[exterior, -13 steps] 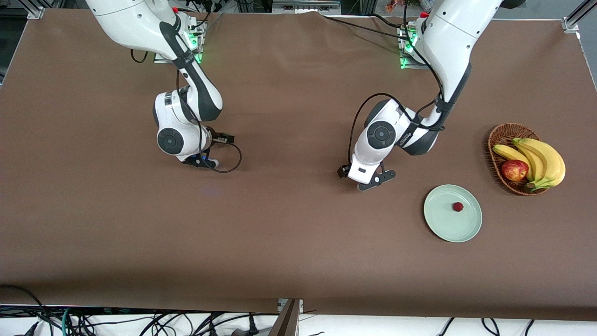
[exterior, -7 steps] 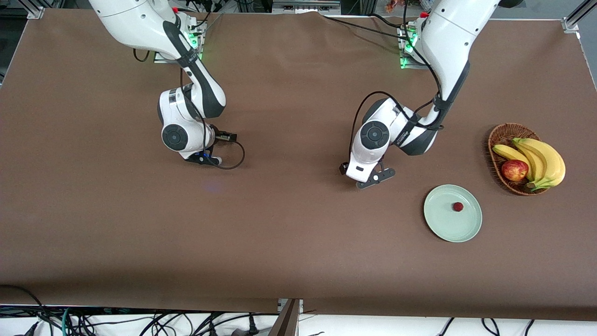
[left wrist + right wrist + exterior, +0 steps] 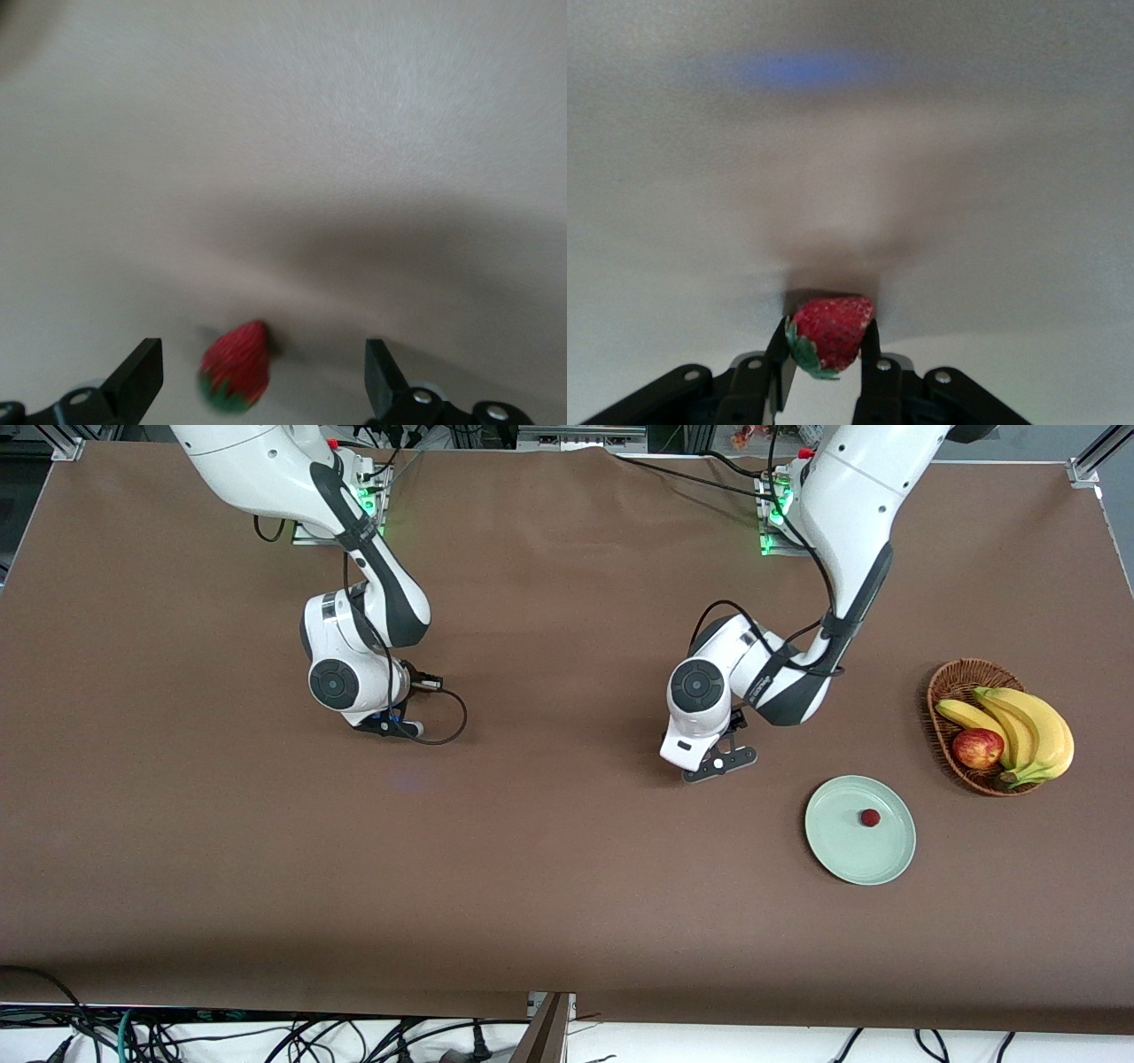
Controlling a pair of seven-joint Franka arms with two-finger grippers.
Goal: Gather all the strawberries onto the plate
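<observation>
right gripper pinches a strawberry over mid-table | left gripper gapes wide around a second berry on the table; centre it, squeeze gently | third berry in plate, near basket

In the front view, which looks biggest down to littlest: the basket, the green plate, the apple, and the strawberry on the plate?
1. The basket and the plate look about the same size, too close to rank.
2. Apple.
3. Strawberry, by far the littlest.
</observation>
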